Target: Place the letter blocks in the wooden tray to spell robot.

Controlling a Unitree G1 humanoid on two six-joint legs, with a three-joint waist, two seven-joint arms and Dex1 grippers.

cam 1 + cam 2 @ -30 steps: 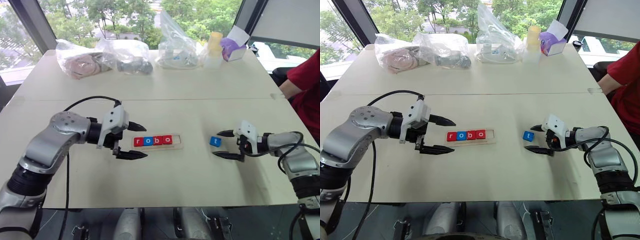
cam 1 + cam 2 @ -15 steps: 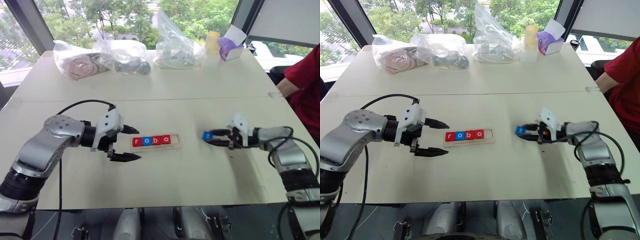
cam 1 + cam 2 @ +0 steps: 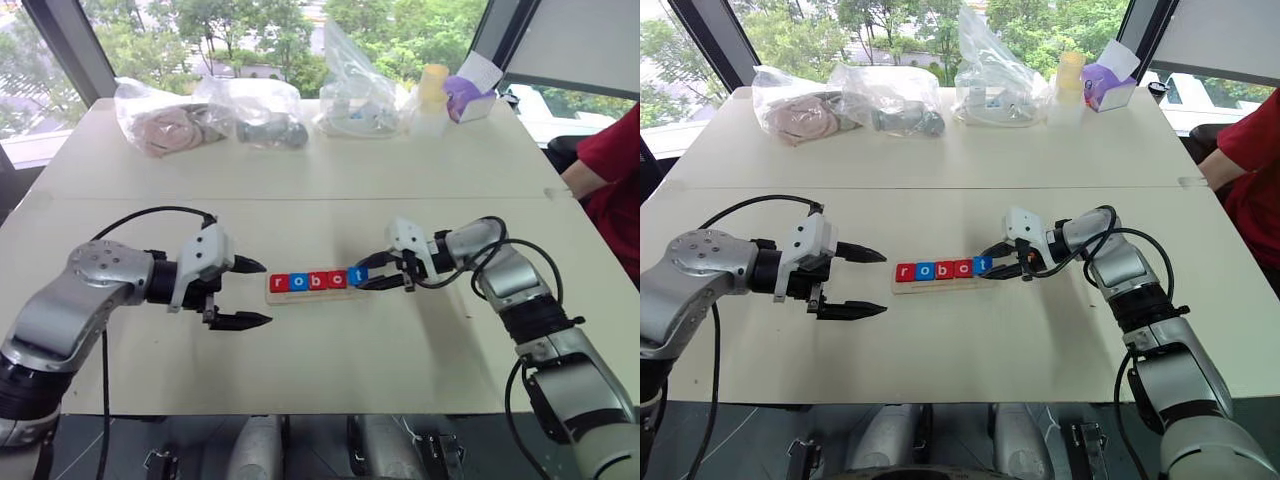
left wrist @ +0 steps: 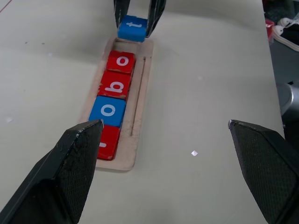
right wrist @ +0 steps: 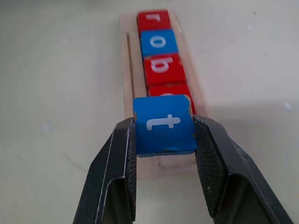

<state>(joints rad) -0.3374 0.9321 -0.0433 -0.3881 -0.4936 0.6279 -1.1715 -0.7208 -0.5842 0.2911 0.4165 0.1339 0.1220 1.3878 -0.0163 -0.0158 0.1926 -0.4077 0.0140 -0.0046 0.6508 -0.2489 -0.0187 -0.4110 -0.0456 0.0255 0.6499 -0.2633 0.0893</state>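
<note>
The wooden tray (image 3: 312, 292) lies lengthwise across the middle of the bench (image 3: 330, 180), between my two hands, and it is nearly full. Four letter blocks sit in it in a row, touching one another: a red r (image 3: 279, 283), a blue o (image 3: 296, 282), a red b (image 3: 317, 281) and a red o (image 3: 337, 279). One slot at the tray's right end looks empty.

My right hand (image 3: 1003, 260) pinches the blue t (image 5: 164, 124) by two opposite side faces, letter side up, so the top stays readable and the bottom is free to drop flat. I hold it right over that last slot, close beside the red o; I cannot tell whether it touches the wood yet. It seems to sit slightly tilted, so I judge it needs levelling before I let go.

My left hand (image 3: 245, 293) hangs just off the tray's left end with its fingers spread wide, holding nothing, probably kept near to steady the tray if it slides.

At the far edge of the bench lie some plastic bags (image 3: 210, 112), well apart from my work.
</note>
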